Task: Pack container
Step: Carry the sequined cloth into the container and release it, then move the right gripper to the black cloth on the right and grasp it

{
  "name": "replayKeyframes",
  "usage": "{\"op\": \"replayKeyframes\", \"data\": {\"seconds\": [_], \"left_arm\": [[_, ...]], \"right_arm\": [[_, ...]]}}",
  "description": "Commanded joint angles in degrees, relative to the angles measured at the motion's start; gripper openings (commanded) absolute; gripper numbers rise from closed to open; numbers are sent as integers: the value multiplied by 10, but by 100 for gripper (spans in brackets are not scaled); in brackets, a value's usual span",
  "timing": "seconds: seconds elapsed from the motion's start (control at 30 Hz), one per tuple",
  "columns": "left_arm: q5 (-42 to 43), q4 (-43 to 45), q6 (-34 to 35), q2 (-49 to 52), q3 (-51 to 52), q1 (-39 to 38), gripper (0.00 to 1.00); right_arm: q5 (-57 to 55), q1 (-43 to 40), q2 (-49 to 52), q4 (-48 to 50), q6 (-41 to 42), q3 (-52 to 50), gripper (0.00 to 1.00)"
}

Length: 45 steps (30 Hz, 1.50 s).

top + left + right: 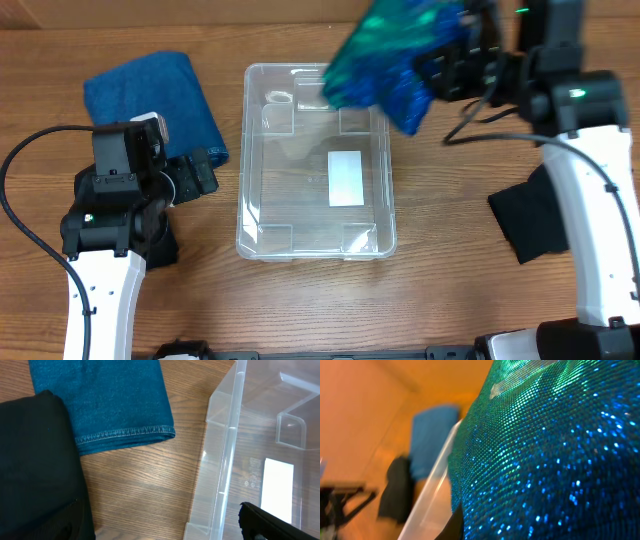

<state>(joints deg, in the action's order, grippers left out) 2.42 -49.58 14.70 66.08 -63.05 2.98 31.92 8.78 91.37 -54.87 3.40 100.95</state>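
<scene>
Clear plastic container (243,170) is seen overhead, mid desk (440,300); a sequinned cloth (385,55) is held clamped in the right pincer (447,58) above its far right corner. Left wrist: left pincer (160,515) is spread wide, empty, beside the container's wall. Right wrist: right half of the view is filled by sequins.

The container (300,200) is clear, glossy plastic; the table (440,250) is matt wood grain. The blue cloth (110,400) is denim-like (stitched hem), the teal fabric (545,460) glittering with sequins.
</scene>
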Motion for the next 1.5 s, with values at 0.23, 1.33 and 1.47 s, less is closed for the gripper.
{"op": "replayKeyframes", "data": {"seconds": [0.23, 1.33, 1.47], "left_arm": [[8, 1, 3, 0, -15, 0, 100], [7, 2, 3, 0, -15, 0, 100], [6, 2, 3, 0, -15, 0, 100]], "right_arm": [[-77, 182, 144, 21, -54, 3, 4], [-488, -117, -127, -141, 192, 6, 100], [-407, -300, -122, -209, 180, -27, 100]]}}
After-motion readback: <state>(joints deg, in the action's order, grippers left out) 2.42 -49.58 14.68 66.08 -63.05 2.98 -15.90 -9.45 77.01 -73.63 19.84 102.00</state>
